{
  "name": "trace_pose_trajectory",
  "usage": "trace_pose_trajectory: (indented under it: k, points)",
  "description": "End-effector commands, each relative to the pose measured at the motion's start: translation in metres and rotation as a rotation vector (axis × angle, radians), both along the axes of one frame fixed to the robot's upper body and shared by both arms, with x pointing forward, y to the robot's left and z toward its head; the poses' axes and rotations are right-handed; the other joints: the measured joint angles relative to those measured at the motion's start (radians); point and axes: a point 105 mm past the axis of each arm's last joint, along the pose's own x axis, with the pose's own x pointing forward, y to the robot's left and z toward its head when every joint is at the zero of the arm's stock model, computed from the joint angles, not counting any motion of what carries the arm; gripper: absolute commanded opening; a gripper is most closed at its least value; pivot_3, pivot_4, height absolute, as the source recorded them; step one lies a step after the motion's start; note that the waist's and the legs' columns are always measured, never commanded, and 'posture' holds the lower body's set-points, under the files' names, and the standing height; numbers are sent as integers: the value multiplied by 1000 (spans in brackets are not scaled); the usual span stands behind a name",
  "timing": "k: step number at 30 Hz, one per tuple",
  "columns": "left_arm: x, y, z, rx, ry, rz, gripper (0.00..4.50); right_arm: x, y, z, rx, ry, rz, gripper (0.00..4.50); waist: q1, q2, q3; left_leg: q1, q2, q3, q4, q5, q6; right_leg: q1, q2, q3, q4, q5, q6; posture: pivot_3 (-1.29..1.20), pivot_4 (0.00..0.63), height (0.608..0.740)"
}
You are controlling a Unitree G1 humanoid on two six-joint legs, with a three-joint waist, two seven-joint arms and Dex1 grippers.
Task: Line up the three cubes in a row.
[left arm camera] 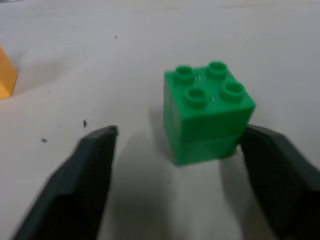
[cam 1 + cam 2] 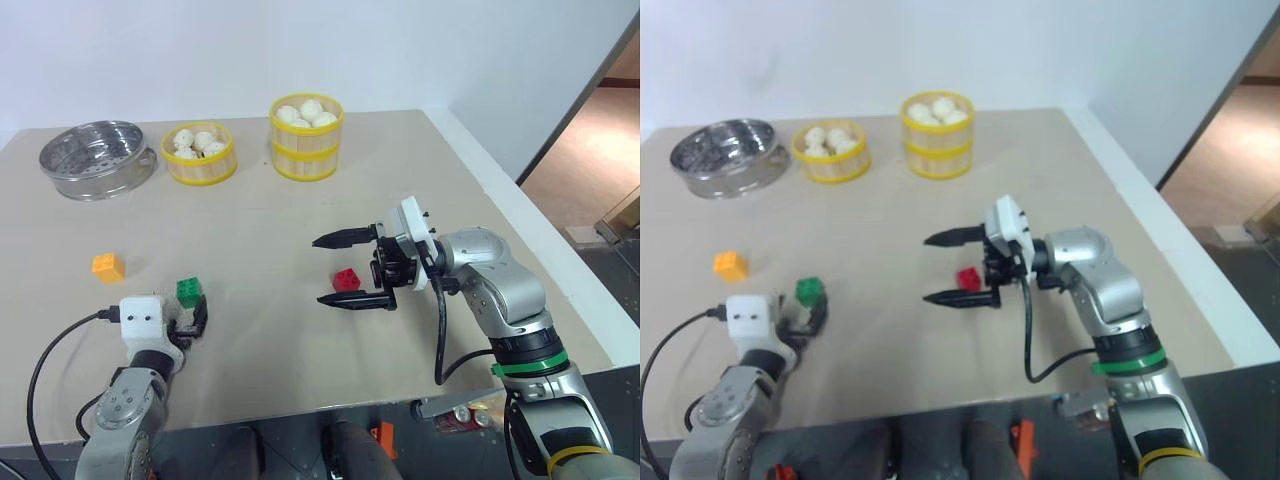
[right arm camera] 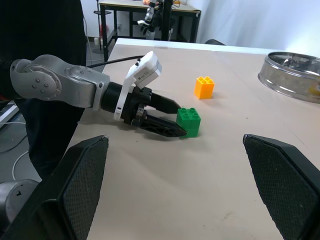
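Three cubes lie unaligned; left gripper [image 1: 175,150], jaws apart, straddles the green cube [image 1: 207,112] and needs closing; right gripper [image 2: 348,268] gapes wide.

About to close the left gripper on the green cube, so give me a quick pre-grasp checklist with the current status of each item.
1. green cube sits between the left gripper fingers: ok.
2. Cube centred in the jaws: not ok, one finger is at its side and the other stands well off.
3. Cube upright, studs up, flat on the table: ok.
4. orange-yellow cube apart from the left gripper: ok.
5. right gripper open and empty, hanging around the red cube: ok.
6. Firm contact on both sides: not yet.
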Motion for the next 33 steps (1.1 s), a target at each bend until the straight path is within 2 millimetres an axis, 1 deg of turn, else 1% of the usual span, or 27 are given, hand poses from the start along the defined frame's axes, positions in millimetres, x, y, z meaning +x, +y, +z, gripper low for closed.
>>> trace_pose_trajectory:
  k: [1, 4, 12, 17, 20, 23, 24, 25, 27, 29, 31, 33]
  points:
    - [4, 5, 9, 16, -45, 3, 2264, -1, -1, 4, 4, -37, 3, 4500, 0, 0, 0, 0, 0, 0, 0, 0, 0, 0, 0, 0, 0, 0, 0, 0, 150, 740]
    - [7, 8, 9, 27, -48, 11, 1272, 0, -1, 4, 1, -38, 2, 4500, 0, 0, 0, 0, 0, 0, 0, 0, 0, 0, 0, 0, 0, 0, 0, 0, 150, 740]
    - [15, 8, 11, 56, -54, -17, 1251, 0, -1, 3, -7, -54, 0, 4500, 0, 0, 0, 0, 0, 0, 0, 0, 0, 0, 0, 0, 0, 0, 0, 0, 150, 740]
    - [13, -4, 14, 24, -52, -129, 1251, 0, -1, 4, -4, -60, 4, 4500, 0, 0, 0, 0, 0, 0, -1, 0, 0, 0, 0, 0, 0, 0, 0, 0, 150, 740]
    - [9, -26, 22, 96, -63, -378, 1251, -1, -1, 6, -7, -53, 9, 4500, 0, 0, 0, -1, 0, 0, -1, 0, 0, -1, 0, 0, 0, 0, 0, 0, 150, 740]
    - [-2, -52, 30, 157, -78, -702, 1251, -1, -3, 8, -19, -57, 7, 4500, 0, 0, 0, -1, 0, 0, -1, 0, 0, -2, 0, 0, 0, 0, -1, 0, 150, 740]
    - [-5, -60, 32, 193, -70, -817, 1251, -1, -6, 8, -28, -57, 2, 4500, 0, 0, 0, -2, 0, 0, -2, 0, 0, -4, 0, -1, 0, -1, -1, 0, 150, 740]
    - [-5, -64, 33, 225, -66, -894, 1251, 0, -8, 8, -35, -56, -3, 4500, 1, 0, 0, -2, 0, 1, -2, 0, 0, -5, -1, 0, 0, -1, -1, 0, 150, 740]
    - [-1, -72, 37, 265, -61, -1018, 1251, 4, -13, 6, -57, -52, -18, 4500, 4, 0, 0, -4, 0, 2, -3, 0, 0, -7, -1, 0, 0, 0, -1, 0, 150, 740]
    - [3, -77, 39, 272, -52, -1085, 1251, 6, -17, 3, -75, -46, -28, 4500, 4, 0, 0, -5, 0, 3, -3, 0, 0, -7, -1, 0, 0, 0, -1, 0, 150, 740]
    - [10, -91, 43, 306, -47, -1193, 1251, 12, -25, 0, -87, -3, -66, 4500, 3, 0, 0, -5, 0, 4, -3, 0, 0, -8, -2, 0, 0, 0, -1, 0, 150, 740]
    - [17, -101, 46, 324, -40, -1263, 1251, 19, -35, -4, -99, 11, -107, 4500, 3, -1, 0, -6, 0, 5, -3, 0, 0, -9, -1, 1, 0, 0, 0, 0, 150, 740]
